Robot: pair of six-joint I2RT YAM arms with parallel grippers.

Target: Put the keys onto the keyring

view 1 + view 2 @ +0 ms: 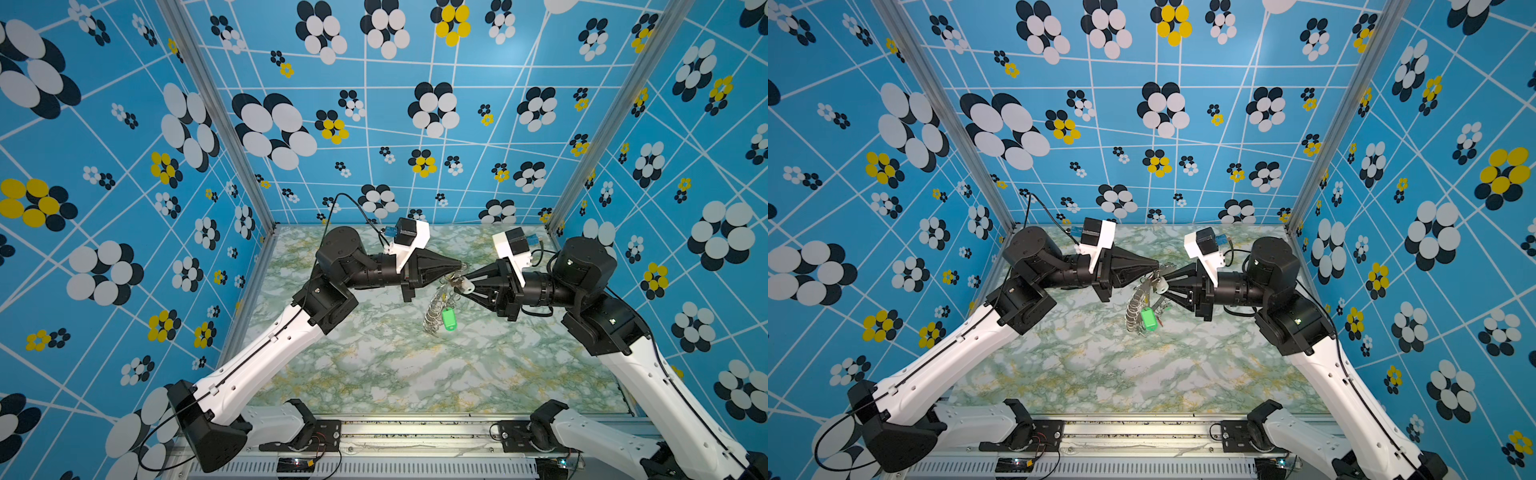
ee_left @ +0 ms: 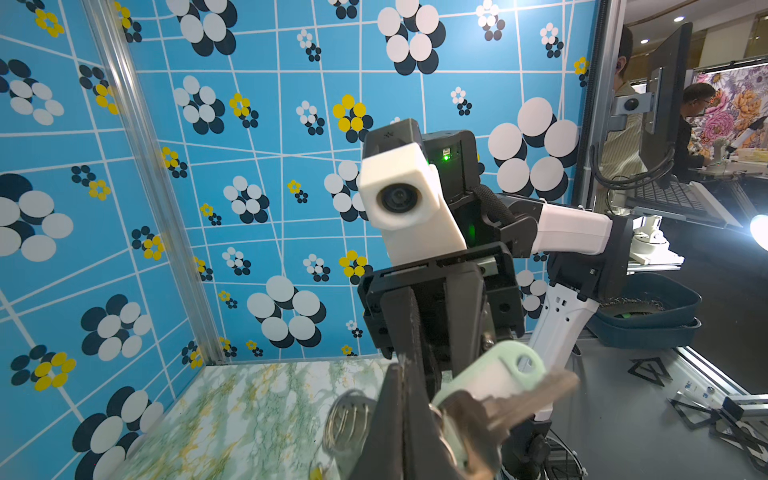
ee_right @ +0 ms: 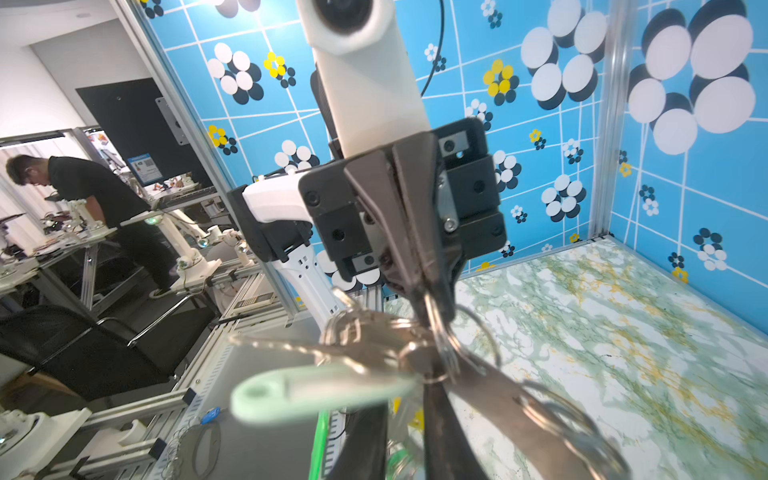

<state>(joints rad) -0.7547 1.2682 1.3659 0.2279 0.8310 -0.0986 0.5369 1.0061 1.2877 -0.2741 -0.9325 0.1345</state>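
The keyring point(image 1: 434, 313) hangs tilted above the table, a grey disc point(image 3: 515, 395) fringed with wire loops point(image 2: 347, 419). My left gripper point(image 1: 459, 266) is shut on its upper rim, fingers pressed together point(image 2: 401, 374). A key with a green tag point(image 1: 448, 319) dangles from the ring in both top views point(image 1: 1148, 320). My right gripper point(image 1: 466, 284) meets the left one tip to tip. Its fingers stand narrowly apart around a pale mint key point(image 3: 316, 392), with tag point(image 2: 490, 374) and silvery blade point(image 2: 536, 392) sticking out sideways. A bit of yellow tag point(image 2: 316, 473) shows low on the ring.
The green marble-patterned tabletop point(image 1: 374, 365) is walled on three sides by blue flowered panels. An aluminium rail point(image 1: 395, 428) with both arm bases runs along the front. Outside the cell stand dark blue bins point(image 2: 648, 316).
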